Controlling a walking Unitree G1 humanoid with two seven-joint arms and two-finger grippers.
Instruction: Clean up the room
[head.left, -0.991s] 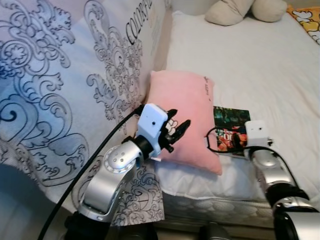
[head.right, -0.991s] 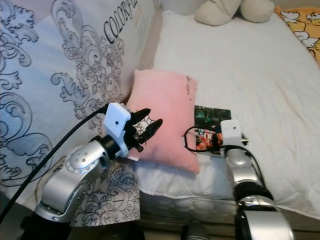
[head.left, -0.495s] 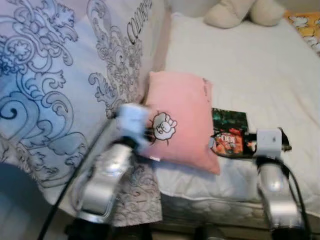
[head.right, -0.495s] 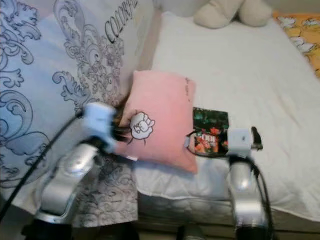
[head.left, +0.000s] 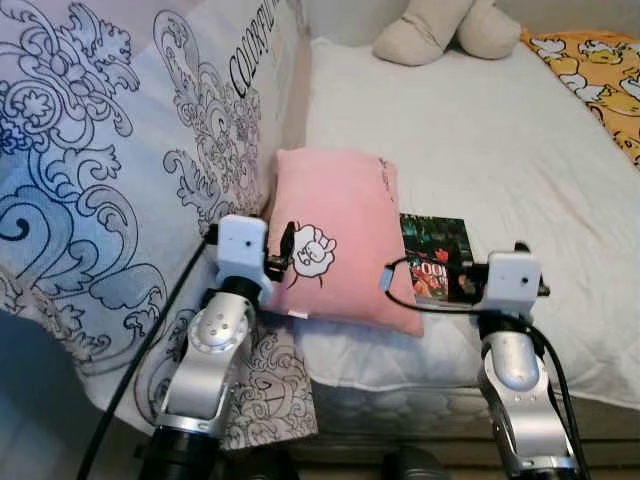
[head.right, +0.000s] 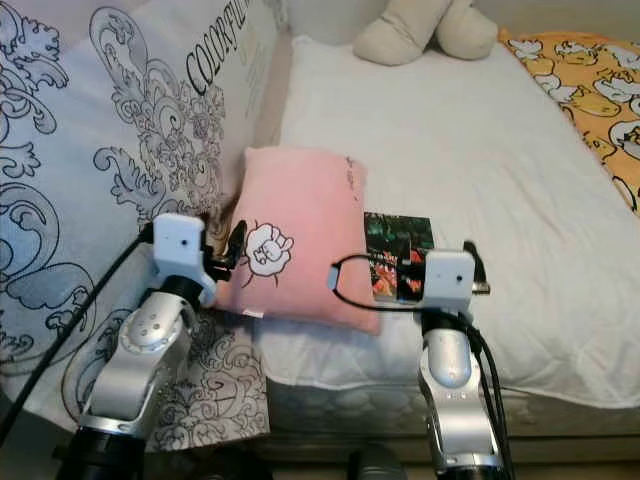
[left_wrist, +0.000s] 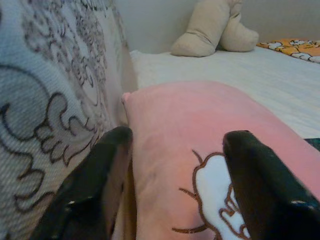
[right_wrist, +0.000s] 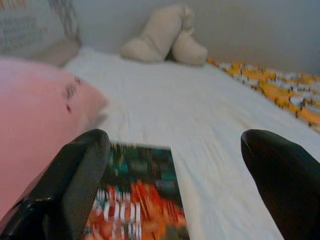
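Left eye view: a pink pillow (head.left: 338, 235) printed with a white cartoon sheep lies near the front edge of a white-sheeted bed (head.left: 480, 130), its left side against a large grey-and-white scroll-patterned duvet (head.left: 110, 170) bearing the word COLORFUL. The left gripper (left_wrist: 172, 187) sits at the pillow's near left corner, its two black fingers (left_wrist: 107, 170) spread wide, one on the duvet side and one over the sheep print; a second ago this gripper was raised in front of the pillow and covered the print, which now shows in full. Just right of the pillow lies a book or magazine (head.left: 435, 255) with a dark green and red cover, flat on the sheet. The right gripper (right_wrist: 187, 175) hovers over its near edge with fingers (right_wrist: 82, 165) wide apart and nothing between them; the right arm has moved from a leaning pose a second ago to standing nearly upright. A beige plush toy (head.left: 435, 28) rests at the far end of the bed, beside an orange blanket with yellow ducks (head.left: 590, 70), more of which shows since the camera shifted.
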